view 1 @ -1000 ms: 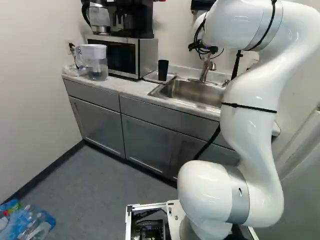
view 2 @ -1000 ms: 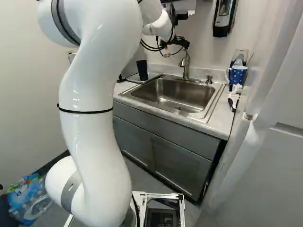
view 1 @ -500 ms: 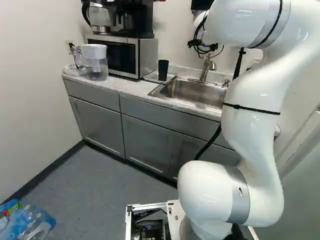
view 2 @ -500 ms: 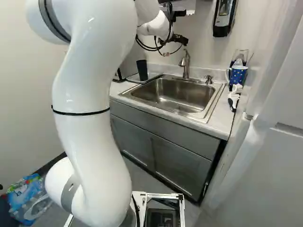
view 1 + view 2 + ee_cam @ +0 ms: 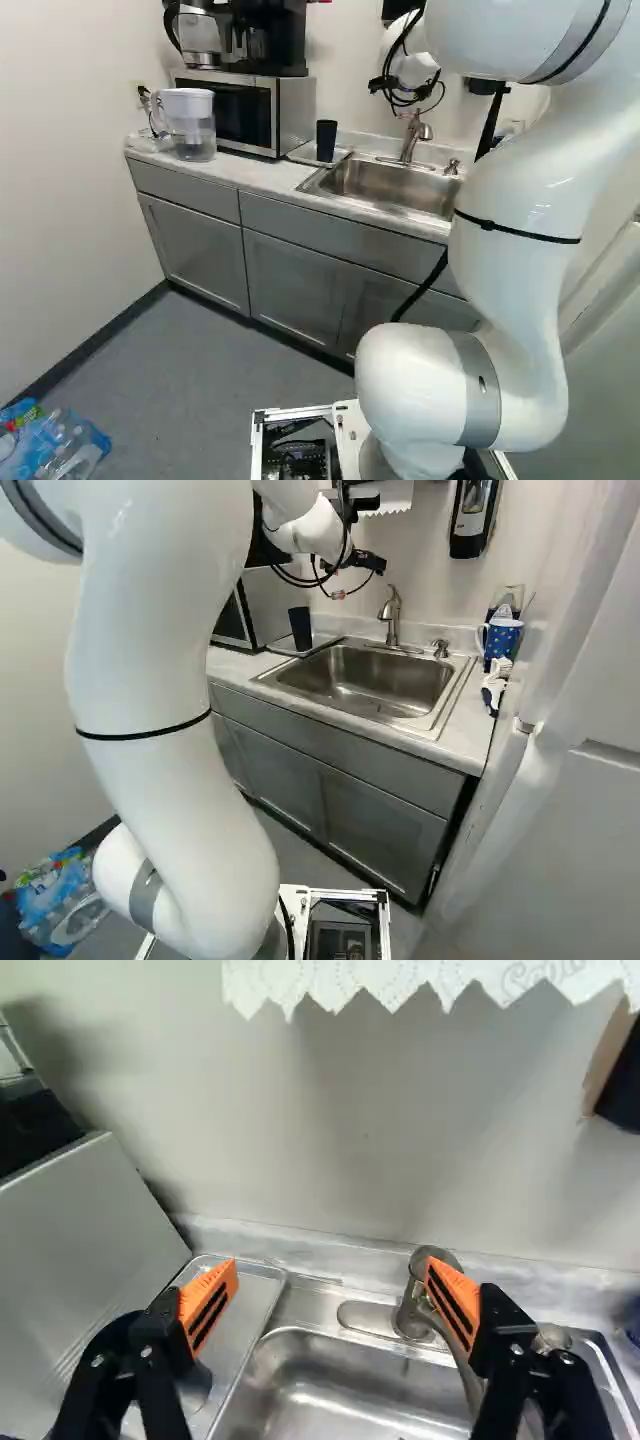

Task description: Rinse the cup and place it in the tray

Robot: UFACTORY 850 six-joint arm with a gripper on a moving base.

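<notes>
One black cup [image 5: 299, 628], upright and with no handle to be seen, stands in the metal tray [image 5: 255, 1290] at ten o'clock from the sink [image 5: 350, 685] in the right base view; the faucet [image 5: 393, 615] rises between twelve and one o'clock from the basin, and a blue dotted mug [image 5: 503, 638] sits between two and three o'clock on the worktop [image 5: 465, 748]. The gripper [image 5: 332, 1304] hangs above the back of the sink, at twelve o'clock from the basin in the right base view, its orange pads wide apart with nothing gripped between them; in the wrist view the faucet lies partly behind one finger and the dark cup partly behind the other. The black cup is most likely the task's own; whether it has been rinsed cannot be told, so this may be the wait before fetching it or the retreat after setting it down. It looks like thin plastic, so probably light, a little springy and easy to tip when empty; if it must be lifted, the best hold is likely around the wall at mid-height, pads on opposite sides, closing gently; squeezing at the rim could buckle it, and wet sides would be slippery, asking for a slightly firmer hold and slow tilting.
</notes>
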